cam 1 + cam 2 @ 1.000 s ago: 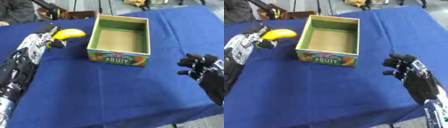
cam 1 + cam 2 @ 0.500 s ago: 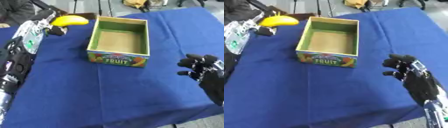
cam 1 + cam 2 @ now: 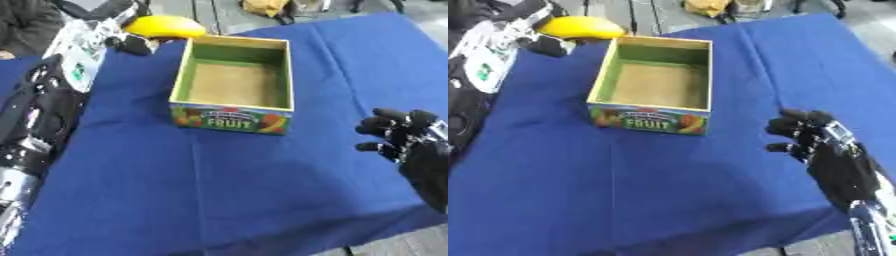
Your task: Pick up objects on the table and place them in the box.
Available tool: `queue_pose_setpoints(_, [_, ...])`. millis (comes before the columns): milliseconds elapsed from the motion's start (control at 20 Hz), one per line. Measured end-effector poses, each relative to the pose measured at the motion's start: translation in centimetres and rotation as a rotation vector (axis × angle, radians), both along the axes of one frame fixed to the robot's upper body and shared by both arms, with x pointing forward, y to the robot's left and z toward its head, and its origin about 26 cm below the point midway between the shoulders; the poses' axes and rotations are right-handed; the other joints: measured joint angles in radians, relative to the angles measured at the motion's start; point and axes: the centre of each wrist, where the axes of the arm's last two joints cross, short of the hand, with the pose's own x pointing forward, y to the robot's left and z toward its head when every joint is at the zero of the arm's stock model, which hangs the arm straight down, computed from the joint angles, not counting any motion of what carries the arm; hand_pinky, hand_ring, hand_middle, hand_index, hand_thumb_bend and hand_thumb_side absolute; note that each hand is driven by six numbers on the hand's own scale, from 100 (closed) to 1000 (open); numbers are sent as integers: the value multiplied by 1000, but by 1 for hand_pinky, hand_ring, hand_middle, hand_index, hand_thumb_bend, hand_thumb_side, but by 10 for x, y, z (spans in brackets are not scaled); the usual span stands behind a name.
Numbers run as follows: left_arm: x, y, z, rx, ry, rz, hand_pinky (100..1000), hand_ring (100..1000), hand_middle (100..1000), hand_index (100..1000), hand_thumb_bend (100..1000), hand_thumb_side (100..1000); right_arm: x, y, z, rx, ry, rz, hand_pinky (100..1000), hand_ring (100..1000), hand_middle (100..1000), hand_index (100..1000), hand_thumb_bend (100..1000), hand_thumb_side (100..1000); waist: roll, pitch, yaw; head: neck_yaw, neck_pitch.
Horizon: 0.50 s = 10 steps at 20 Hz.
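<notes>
L hand (image 3: 118, 36) holds banana (image 3: 164, 26) beside box (image 3: 233, 85).

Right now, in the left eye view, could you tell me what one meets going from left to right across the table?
Left hand → banana → fruit box → right hand.

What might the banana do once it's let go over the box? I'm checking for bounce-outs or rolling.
The banana, held in the left hand near the box, looks smooth and curved, so it would probably rock rather than roll far. It seems rigid, likely keeping its shape. The box looks empty with tall walls, so it should probably stay in.
</notes>
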Motion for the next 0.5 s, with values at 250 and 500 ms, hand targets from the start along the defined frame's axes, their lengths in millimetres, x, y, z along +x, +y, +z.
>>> queue_pose_setpoints(250, [1,-33,-20,35,45,-81,351,392,419,616,100,230,2,2,2,-2,-7,15,735,838,746,862,100,860,2,13,-22,8,0])
queue_pose_setpoints(500, [-2,-50,-48,71,107,-152,519,519,557,745,630,602,2,3,2,-3,-7,22,735,838,745,862,100,860,2,20,-30,13,0])
